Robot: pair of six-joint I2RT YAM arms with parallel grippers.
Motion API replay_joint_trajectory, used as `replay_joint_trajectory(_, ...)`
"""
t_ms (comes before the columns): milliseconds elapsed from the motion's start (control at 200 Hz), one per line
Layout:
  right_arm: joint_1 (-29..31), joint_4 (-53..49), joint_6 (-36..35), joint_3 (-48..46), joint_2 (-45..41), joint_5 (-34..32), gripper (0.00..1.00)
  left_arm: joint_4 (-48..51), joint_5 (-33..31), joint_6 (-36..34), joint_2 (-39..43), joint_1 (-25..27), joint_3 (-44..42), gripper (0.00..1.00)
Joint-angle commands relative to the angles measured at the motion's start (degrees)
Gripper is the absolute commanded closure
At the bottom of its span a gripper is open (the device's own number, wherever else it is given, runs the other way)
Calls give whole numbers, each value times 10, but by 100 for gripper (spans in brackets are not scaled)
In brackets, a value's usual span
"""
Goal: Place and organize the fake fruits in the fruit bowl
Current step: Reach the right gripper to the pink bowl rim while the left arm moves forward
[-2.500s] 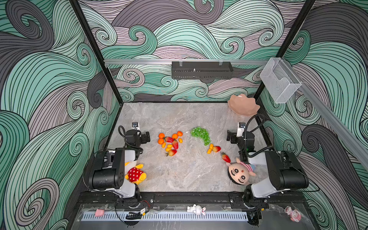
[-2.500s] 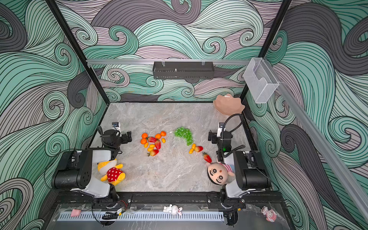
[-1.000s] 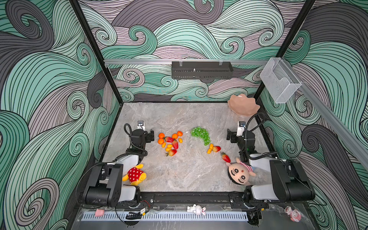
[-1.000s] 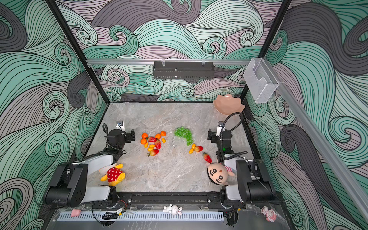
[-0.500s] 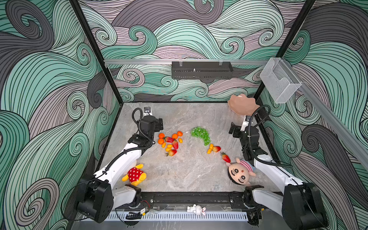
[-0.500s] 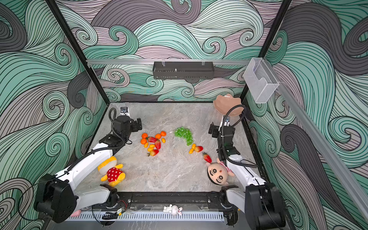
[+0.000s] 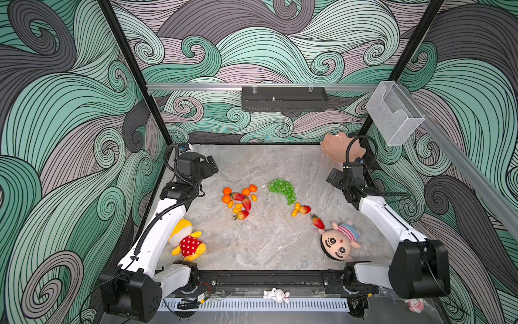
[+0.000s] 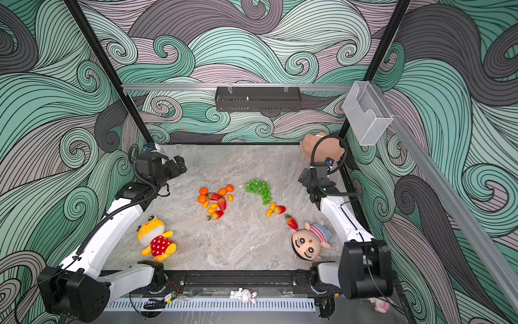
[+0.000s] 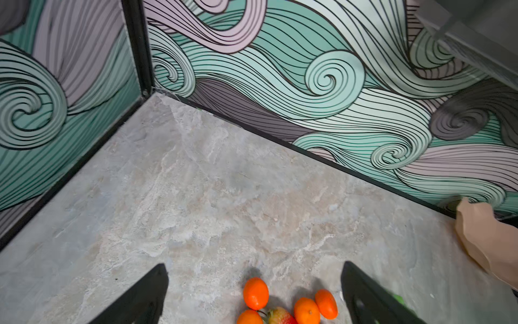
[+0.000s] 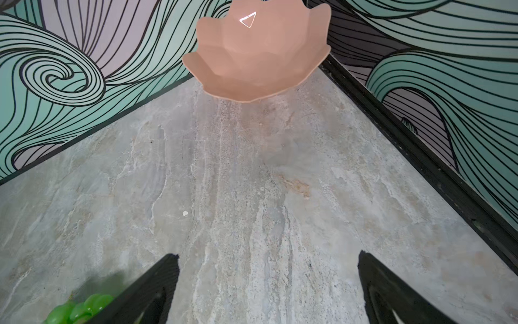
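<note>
Here the fruit bowl [image 7: 333,148] seems to lean into the far right corner of the worktop [image 7: 269,246]. It is straight ahead of our right fingers [image 7: 336,177], which are spread wide and hold nothing, so we judge the right arm nearer. Our left fingers [image 7: 211,166], equally wide and empty, hover just far-left of the tangerines [image 7: 227,191]. The grape bunch [image 7: 280,187] lies between the arms.

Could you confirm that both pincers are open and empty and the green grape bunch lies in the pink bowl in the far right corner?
Not quite: the green grape bunch lies on the table, apart from the pink bowl, as both top views show. The left pincer and right pincer are indeed open and empty.
</note>
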State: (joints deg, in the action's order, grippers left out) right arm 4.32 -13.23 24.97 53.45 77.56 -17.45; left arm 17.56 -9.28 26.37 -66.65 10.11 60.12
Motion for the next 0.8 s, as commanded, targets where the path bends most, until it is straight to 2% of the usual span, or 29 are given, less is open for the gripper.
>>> replay_joint_trajectory(0, -1, -70, -54, 67, 50, -1, 0, 1, 93, -9, -32, 20, 28, 1)
replay_joint_trajectory(100, -1, -69, -90, 115, 96, -30, 3, -2, 106, -18, -67, 58, 60, 1)
replay_joint_trajectory(205, 0, -43, -146, 159, 148, -37, 10, -7, 131, -23, -108, 92, 101, 1)
replay_joint_trajectory(400, 3, -38, -230, 261, 256, -31, 15, -7, 198, -62, -172, 122, 158, 1)
replay_joint_trajectory(520, 4, -70, -275, 343, 336, -28, 15, -30, 194, -80, -168, 125, 113, 1)
replay_joint_trajectory(640, 3, -107, -299, 415, 403, -20, 18, -100, 158, -74, -153, 128, 43, 2)
replay_joint_trajectory(790, 4, -130, -316, 483, 469, -34, 22, -94, 174, -87, -153, 129, 51, 2)
